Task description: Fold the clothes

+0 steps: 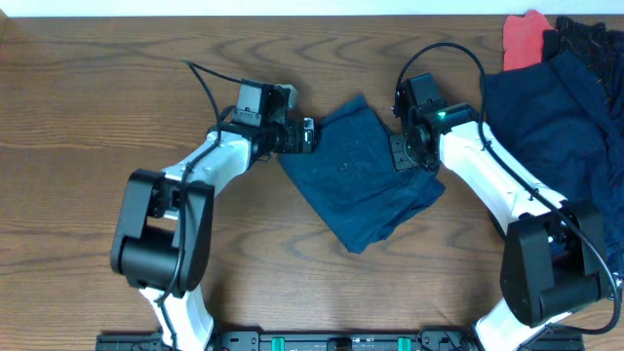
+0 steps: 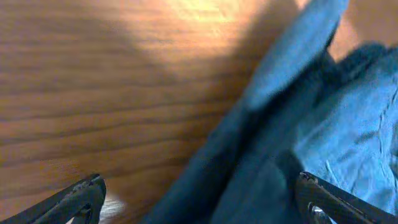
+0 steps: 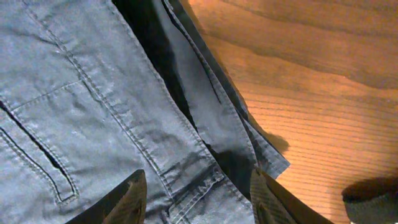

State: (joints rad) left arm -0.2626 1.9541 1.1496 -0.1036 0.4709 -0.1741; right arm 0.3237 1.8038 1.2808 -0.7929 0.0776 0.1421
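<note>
Navy shorts lie crumpled near the middle of the desk, in the shape of a rough tilted rectangle with one corner pointing to the front edge. The cloth is thin, woven and matte, with soft wrinkles. The desk is brown wood with a strong wavy grain, and beyond its far edge I see only a pale strip. At the far right rests a pile of navy cloth, with a coral-red piece and a black piece behind it, all apart from the shorts. My left hand is at the upper left edge of the shorts and my right hand is over their right edge. From overhead I cannot read how the jaws stand, but the wrist views show it. The left hand is spread wide and grips nothing. Its dark fingers sit at the bottom corners, and a thick fold of the shorts runs between them across the desk. The right hand is also parted and empty, its fingers above the cloth. Only this view gives the fine detail of the shorts: double stitched seams, a narrow pocket slit, and layered edges ending in a corner on the desk. Whether any fingertip touches the cloth, I cannot tell.
</note>
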